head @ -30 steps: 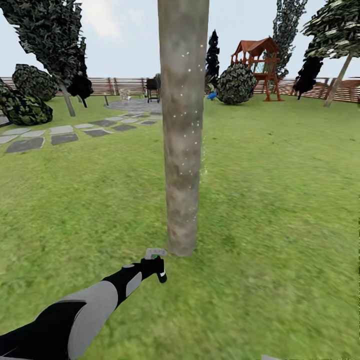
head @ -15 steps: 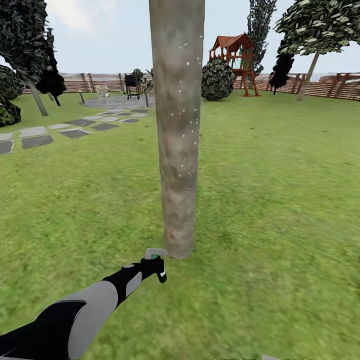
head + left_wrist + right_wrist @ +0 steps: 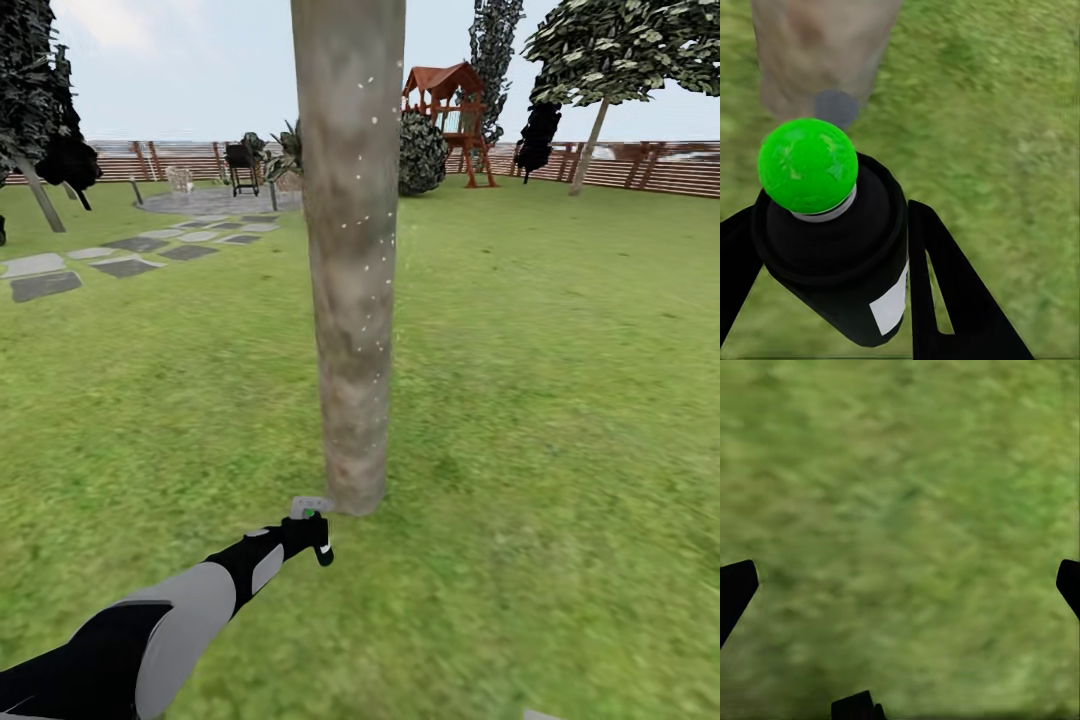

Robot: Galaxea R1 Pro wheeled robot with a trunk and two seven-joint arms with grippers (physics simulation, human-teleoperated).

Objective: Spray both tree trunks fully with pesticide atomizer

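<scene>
Holding 1 atomizer [image 3: 832, 240], L hand [image 3: 825, 285]; 1 trunk [image 3: 350, 250].

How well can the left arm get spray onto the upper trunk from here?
Probably not well: the left gripper holds the pesticide atomizer low beside the base of the tree trunk. Nothing blocks it, but the arm would need raising.

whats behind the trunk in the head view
Past the trunk, lawn runs back to a round bush, a wooden playset and the fence. The trunk covers the strip of lawn and fence directly behind it, so what stands there cannot be seen.
</scene>
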